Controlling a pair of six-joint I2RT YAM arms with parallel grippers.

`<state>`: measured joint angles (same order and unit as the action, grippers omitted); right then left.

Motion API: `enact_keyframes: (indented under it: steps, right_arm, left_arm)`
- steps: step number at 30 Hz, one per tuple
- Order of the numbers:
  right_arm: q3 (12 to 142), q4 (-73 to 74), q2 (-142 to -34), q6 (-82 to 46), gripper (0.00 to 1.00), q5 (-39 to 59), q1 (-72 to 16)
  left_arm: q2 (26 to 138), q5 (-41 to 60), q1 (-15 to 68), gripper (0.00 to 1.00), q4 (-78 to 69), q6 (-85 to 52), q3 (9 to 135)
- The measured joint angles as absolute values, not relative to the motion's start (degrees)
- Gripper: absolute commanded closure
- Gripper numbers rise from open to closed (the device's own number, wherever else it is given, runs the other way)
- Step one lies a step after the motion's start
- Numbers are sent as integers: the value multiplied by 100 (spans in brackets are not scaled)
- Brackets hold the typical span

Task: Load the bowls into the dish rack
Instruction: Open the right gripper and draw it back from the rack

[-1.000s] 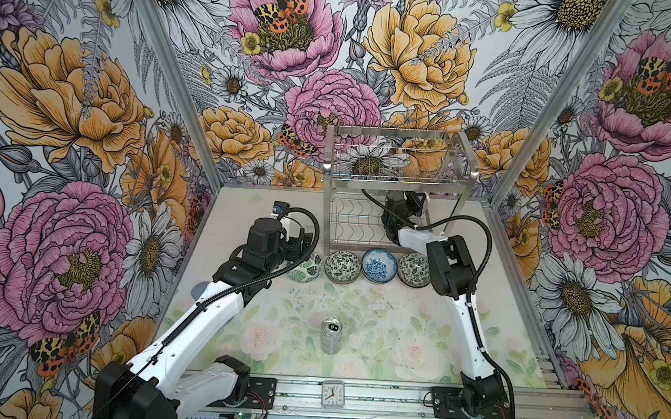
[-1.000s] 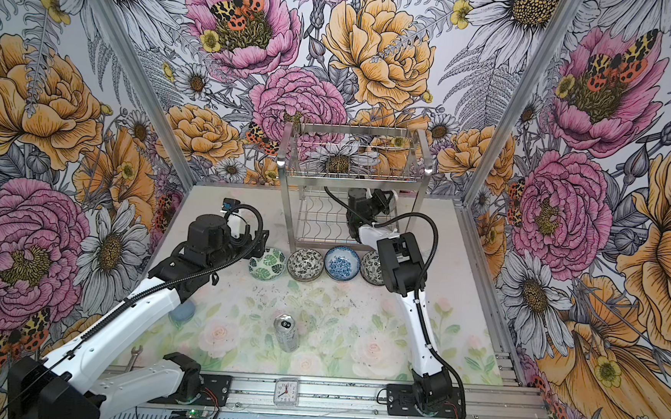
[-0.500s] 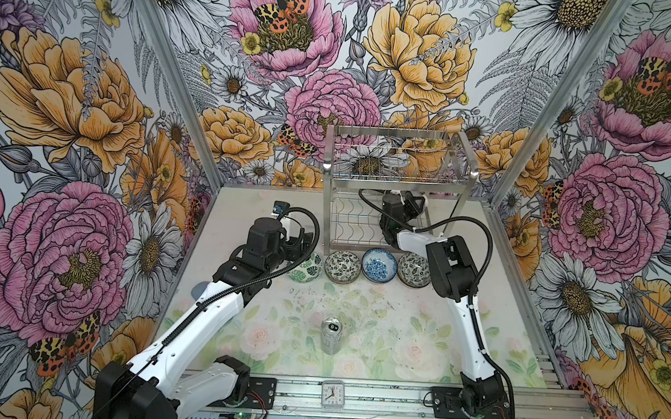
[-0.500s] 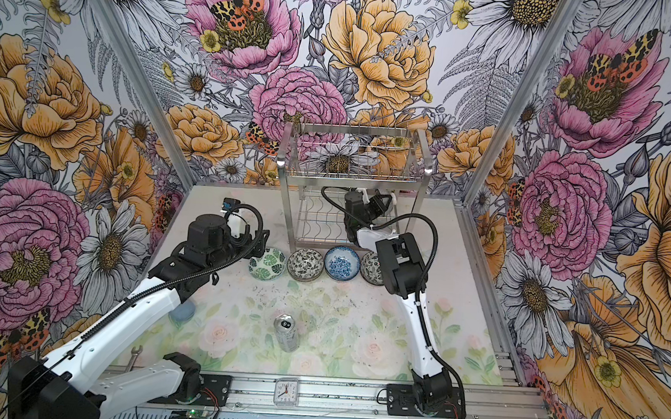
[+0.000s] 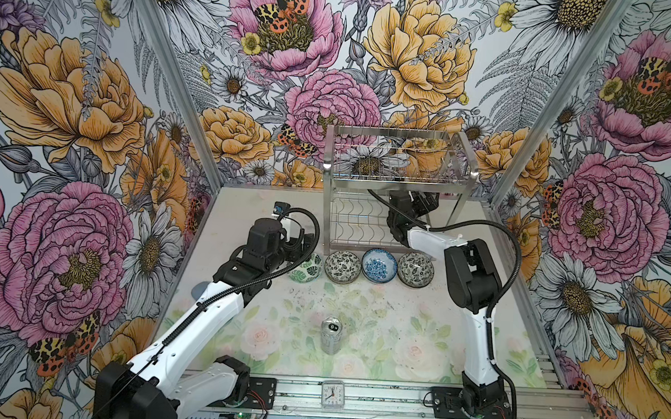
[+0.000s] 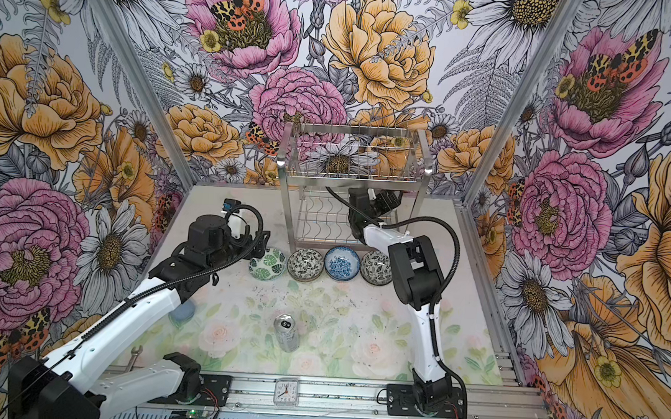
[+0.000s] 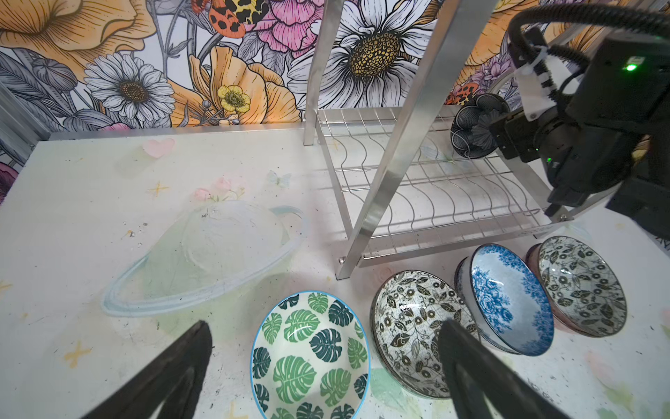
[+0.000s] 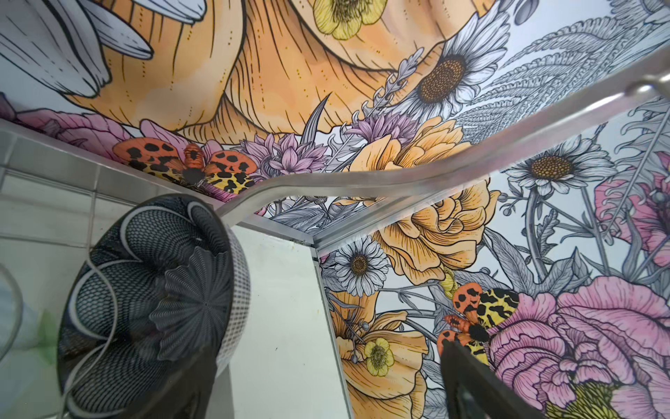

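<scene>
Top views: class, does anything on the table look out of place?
Yes. A silver can stands upright alone, apart from the row of bowls; it is no dish for the rack.

Illumination in both top views is bright, even and diffuse from overhead. Shadows on the table (image 5: 412,303) are faint and short, and the dish rack (image 5: 400,170) carries specular highlights along its steel rails. Both wrist views show wide-angle bending of straight edges toward the frame borders, and in the right wrist view the nearest rack wire is blurred while the wall print stays sharp.
</scene>
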<state>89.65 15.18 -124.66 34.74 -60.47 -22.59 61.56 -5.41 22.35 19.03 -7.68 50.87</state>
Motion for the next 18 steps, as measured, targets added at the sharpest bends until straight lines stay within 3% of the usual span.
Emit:
enact_keyframes:
  steps: [18]
  right_arm:
    - [6333, -309, -9349, 998, 0, -3791, -2856]
  left_arm:
    - [6582, -139, 2150, 1, 1660, -1269, 4639]
